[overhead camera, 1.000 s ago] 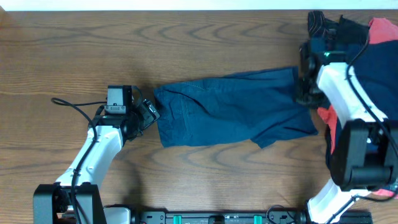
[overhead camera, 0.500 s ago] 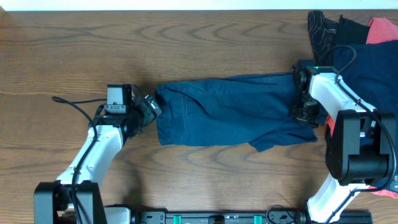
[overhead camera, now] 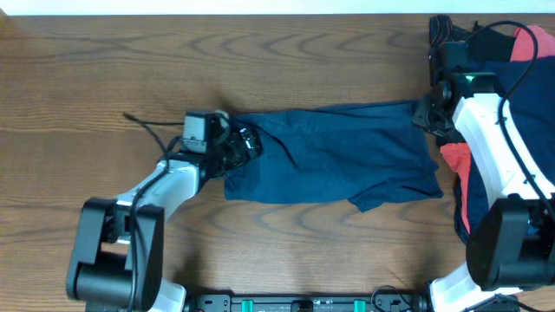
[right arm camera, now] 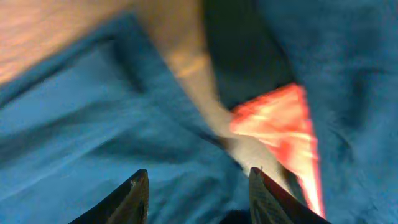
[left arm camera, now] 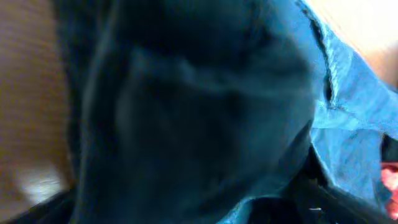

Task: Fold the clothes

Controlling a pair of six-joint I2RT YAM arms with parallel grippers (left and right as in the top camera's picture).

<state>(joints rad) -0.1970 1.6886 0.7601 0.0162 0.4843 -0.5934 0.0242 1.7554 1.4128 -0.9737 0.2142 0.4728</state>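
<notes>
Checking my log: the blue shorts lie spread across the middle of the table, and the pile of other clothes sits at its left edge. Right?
Not quite: the overhead view shows the pile of other clothes at the table's right edge, not the left. The blue shorts do lie spread across the middle.

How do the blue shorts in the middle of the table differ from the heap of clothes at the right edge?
The shorts lie spread out, one garment alone; the heap is several garments bunched over each other. The shorts are one dark blue; the heap mixes navy, coral-red and black with pale lines. The heap is cut by the picture's edge; the shorts are not. Both are soft cloth on the same wooden table.
</notes>
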